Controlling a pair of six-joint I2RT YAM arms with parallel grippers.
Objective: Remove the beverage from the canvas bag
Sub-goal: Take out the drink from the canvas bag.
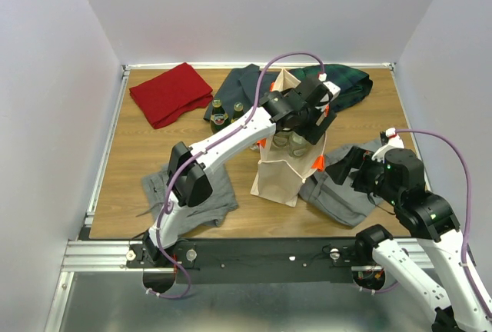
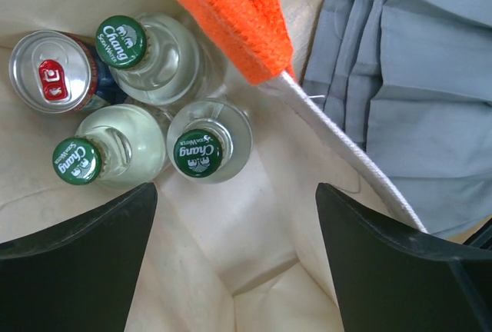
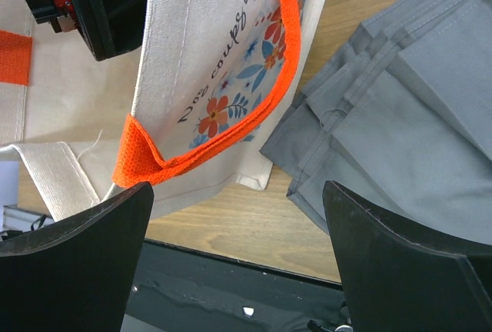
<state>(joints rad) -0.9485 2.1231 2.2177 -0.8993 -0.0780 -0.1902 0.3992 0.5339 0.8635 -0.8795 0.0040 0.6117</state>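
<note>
The beige canvas bag (image 1: 278,174) with orange handles (image 2: 231,9) stands upright mid-table. My left gripper (image 1: 305,121) hangs over its open mouth, open and empty. In the left wrist view its jaws stand wide apart above the bag's inside, near three clear bottles with green caps (image 2: 197,151) and a silver-topped can (image 2: 50,71) on the bag floor. My right gripper (image 1: 347,169) is open and empty beside the bag's right side, close to the orange handle (image 3: 207,136).
Grey folded clothes (image 1: 342,194) lie right of the bag and under my right gripper. More grey cloth (image 1: 207,194) lies at front left. A red cloth (image 1: 169,92), dark garments (image 1: 346,86) and two green bottles (image 1: 219,115) sit further back.
</note>
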